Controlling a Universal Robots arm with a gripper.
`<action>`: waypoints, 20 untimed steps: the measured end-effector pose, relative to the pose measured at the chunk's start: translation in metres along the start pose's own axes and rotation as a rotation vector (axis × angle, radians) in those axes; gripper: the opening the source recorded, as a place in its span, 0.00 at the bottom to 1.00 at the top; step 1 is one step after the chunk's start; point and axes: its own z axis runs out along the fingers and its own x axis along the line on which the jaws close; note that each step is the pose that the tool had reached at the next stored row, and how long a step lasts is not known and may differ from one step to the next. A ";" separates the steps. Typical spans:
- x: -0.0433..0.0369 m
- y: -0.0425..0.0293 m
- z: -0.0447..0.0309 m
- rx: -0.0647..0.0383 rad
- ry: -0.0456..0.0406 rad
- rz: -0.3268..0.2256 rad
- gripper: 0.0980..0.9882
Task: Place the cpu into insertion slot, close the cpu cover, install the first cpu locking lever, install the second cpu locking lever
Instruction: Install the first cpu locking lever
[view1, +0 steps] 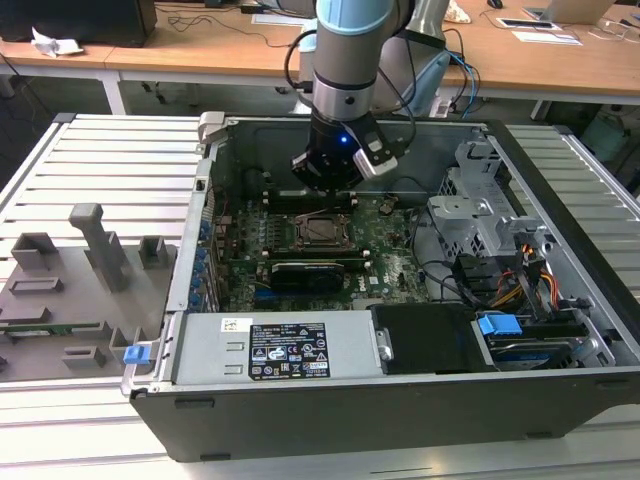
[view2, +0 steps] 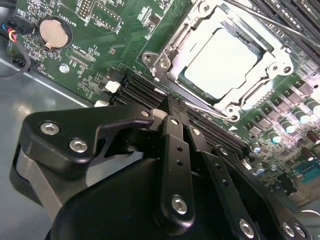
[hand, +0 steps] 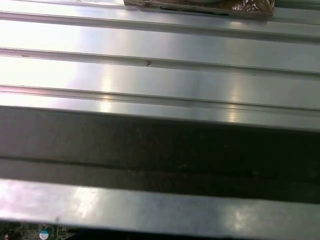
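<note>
— Second wrist view: what was the black pincer (view2: 167, 107) doing?
— Its fingers were pressed together, holding nothing, tips just beside the socket's edge on the green motherboard (view2: 115, 30).
— And the pale silvery square cpu (view2: 221, 60)?
— It lay in the insertion slot (view2: 252, 50), the thin silvery metal cpu cover (view2: 175, 47) closed around it.
— In the exterior view?
— The pincer (view1: 325, 185) hung inside the open black computer case (view1: 400, 410), just above the socket.

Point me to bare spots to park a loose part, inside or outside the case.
Free: the slatted table beyond the grey fixtures, and the power supply top. Crowded: the motherboard around the cpu under the gripper, and the cable-filled drive bay.
</note>
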 end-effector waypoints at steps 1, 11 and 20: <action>-0.0002 -0.0001 0.0006 0.000 0.0000 0.000 0.01; -0.0027 -0.0009 0.0089 0.000 -0.0003 0.004 0.01; -0.0033 -0.0011 0.0115 0.004 0.0000 0.006 0.01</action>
